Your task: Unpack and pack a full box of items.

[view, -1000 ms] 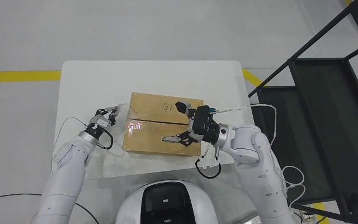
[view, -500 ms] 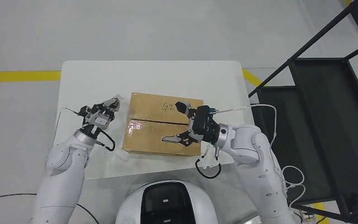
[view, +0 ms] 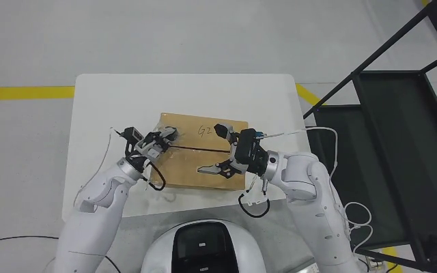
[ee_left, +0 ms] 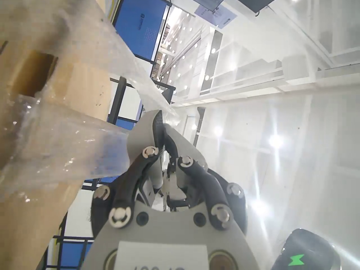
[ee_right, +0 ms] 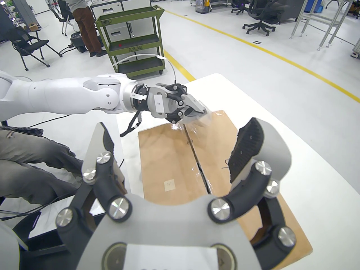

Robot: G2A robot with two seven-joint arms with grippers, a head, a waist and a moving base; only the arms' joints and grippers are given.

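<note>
L tool (view: pixel 164 135) pinched on clear tape (ee_left: pixel 84 57) at box (view: pixel 184 170) end; R tool (view: pixel 212 149) spread wide above box, on worktop (view: pixel 102 95).

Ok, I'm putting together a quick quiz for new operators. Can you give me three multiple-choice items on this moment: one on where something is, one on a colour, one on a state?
1. Where is the left claw?
A. Over the floor.
B. At the seam's end on top of the box.
C. Against a black rack.

2. What colour is the table top?
A. White.
B. Green.
C. Black.

3. What state is the right claw in?
A. Shut on a bottle.
B. Shut on a cloth.
C. Open, holding nothing.

Answers:
1 B: it pinches clear tape lifted off the seam there.
2 A: the bare surface around the box is white.
3 C: its fingers stand wide apart above the box.
</note>
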